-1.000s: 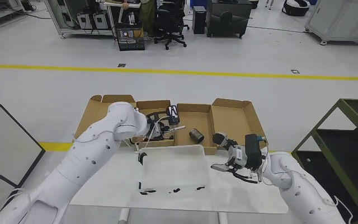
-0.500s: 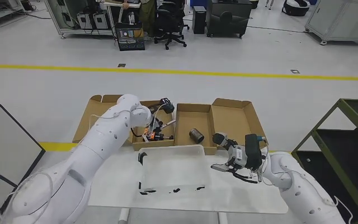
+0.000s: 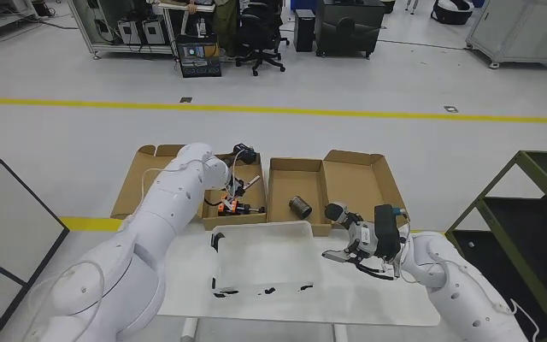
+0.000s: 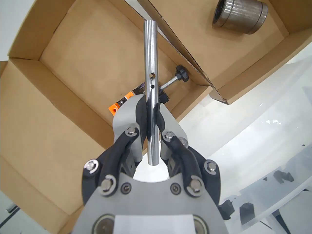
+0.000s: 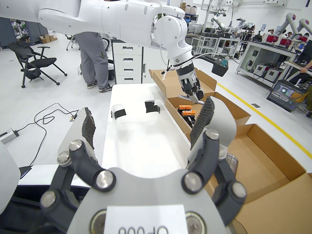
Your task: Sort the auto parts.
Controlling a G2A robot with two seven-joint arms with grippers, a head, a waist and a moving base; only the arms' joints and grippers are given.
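Currently, I hold the steel rod in the left gripper, jaws clamped near one end of it, above the left compartment of the cardboard box. On that compartment's floor lie an orange clamp and a black-knobbed screw. A metal bushing lies in the right compartment. Nearer, the right gripper hovers, jaws spread wide, just beside the right end of the clear tray.

Arms are glossy white, right pincer silver-grey (black ribbed pads, bright screws).
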